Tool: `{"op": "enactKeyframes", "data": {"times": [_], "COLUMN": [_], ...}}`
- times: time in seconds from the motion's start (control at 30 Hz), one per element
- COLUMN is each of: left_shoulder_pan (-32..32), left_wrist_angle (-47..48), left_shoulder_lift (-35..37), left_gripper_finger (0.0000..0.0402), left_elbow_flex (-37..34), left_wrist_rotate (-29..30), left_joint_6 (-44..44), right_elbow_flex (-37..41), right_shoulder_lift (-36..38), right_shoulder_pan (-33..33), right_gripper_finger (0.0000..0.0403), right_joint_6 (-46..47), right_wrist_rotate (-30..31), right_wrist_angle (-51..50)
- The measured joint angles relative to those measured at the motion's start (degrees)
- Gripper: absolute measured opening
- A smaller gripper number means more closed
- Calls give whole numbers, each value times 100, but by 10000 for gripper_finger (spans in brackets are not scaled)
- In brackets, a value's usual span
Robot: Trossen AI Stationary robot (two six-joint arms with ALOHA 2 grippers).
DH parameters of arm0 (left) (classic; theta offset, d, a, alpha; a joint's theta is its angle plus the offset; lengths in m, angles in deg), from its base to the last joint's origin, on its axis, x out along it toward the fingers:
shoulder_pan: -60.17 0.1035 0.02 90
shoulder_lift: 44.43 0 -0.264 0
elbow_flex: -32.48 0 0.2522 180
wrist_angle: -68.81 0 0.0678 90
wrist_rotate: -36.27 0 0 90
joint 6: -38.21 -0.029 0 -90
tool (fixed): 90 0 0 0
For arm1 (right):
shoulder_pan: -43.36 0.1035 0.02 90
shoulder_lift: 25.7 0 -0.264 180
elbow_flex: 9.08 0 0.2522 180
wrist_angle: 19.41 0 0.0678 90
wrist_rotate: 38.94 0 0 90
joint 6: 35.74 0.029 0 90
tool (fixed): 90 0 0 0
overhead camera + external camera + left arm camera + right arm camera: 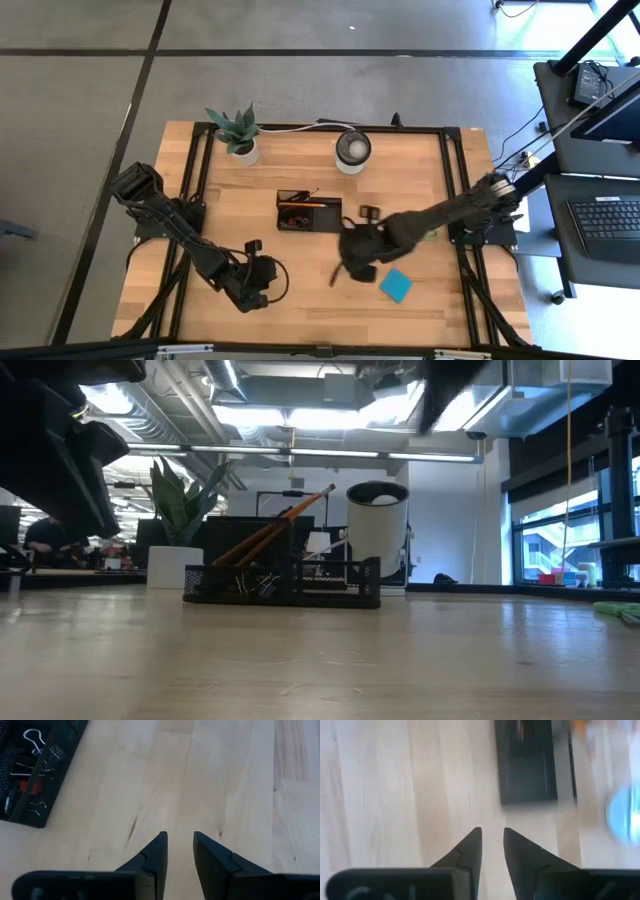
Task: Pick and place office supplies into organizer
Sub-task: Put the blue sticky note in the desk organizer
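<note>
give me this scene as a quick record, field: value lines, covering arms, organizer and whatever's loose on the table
surface: wooden table
organizer: black rectangular mesh tray at table centre, orange pencils leaning out of it, clips inside
left gripper: slightly open, empty, over bare wood at the near left
right gripper: slightly open, empty, just in front of the organizer
loose items: blue square sticky-note pad near the right gripper
other: potted green plant, round white-rimmed cup at the far edge
</note>
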Motion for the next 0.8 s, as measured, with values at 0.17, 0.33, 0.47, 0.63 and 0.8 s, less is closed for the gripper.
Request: {"op": "enactKeyframes", "data": {"times": [0.17, 0.33, 0.47, 0.63, 0.8], "left_shoulder_pan": [4, 4, 4, 15, 15], "left_wrist_angle": [-2, -24, -26, -42, -115], "left_shoulder_lift": [0, 0, 0, 0, 0], "left_gripper_finger": [86, 86, 86, 86, 86], "left_elbow_flex": [0, 0, 0, 0, 0], "left_wrist_rotate": [-7, 32, 44, 116, 124], "left_joint_6": [-3, -90, -94, -105, -105], "right_elbow_flex": [-4, -4, 174, 821, 1892], "right_shoulder_lift": [365, 440, 505, 1044, 2037], "right_shoulder_pan": [703, 1365, 1737, 1971, 2002], "right_gripper_finger": [86, 87, 87, 111, 172], "right_joint_6": [1617, 3323, 4470, 4878, 5271], "right_wrist_rotate": [-309, -564, -952, -1061, -891], "right_wrist_angle": [-1061, -2026, -2528, -2436, -2226]}}
